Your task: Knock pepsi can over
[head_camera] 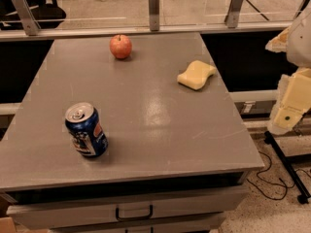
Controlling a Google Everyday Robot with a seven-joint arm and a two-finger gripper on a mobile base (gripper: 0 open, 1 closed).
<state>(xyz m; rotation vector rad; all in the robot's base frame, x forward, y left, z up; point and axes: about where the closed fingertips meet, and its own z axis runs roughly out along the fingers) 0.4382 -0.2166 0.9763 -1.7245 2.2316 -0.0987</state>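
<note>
Grey table (146, 106): pepsi can (86, 130) stands upright at its 8 o'clock, well apart from the gripper (291, 106) beyond the 3 o'clock edge (open or closed, I cannot tell)

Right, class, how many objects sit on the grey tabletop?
3: the pepsi can standing at front left, the apple at the back centre, the yellow sponge back right. The gripper is off the table to its right, touching none.
</note>
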